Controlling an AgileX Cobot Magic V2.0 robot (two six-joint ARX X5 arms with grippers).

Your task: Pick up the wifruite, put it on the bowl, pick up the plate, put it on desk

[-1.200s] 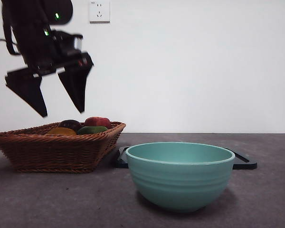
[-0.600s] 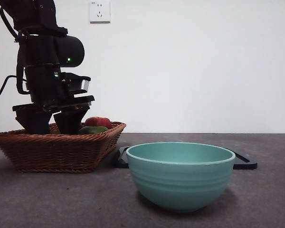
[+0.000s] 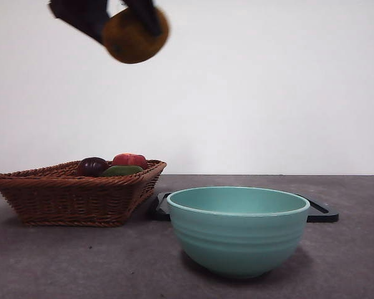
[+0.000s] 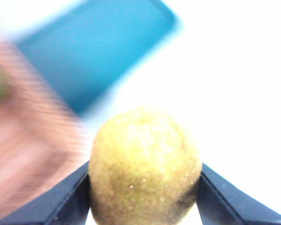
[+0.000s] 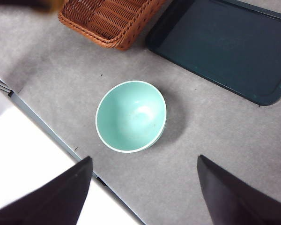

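My left gripper is shut on a fuzzy yellow-brown kiwifruit and holds it high above the basket, at the top left of the front view. The left wrist view shows the fruit squeezed between my two jaws; the background there is blurred. The teal bowl stands empty on the grey desk, to the right of the fruit and far below it. It also shows in the right wrist view. A dark flat plate lies behind the bowl. My right gripper is open, high above the desk.
A brown wicker basket at the left holds a dark purple fruit, a red one and a green one. In the right wrist view the basket and plate lie beyond the bowl; the desk's edge is near the bowl.
My left gripper came down into the basket, shut on the kiwifruit and rose with it to the top of the front view. The yellow-brown fruit is gone from the basket.
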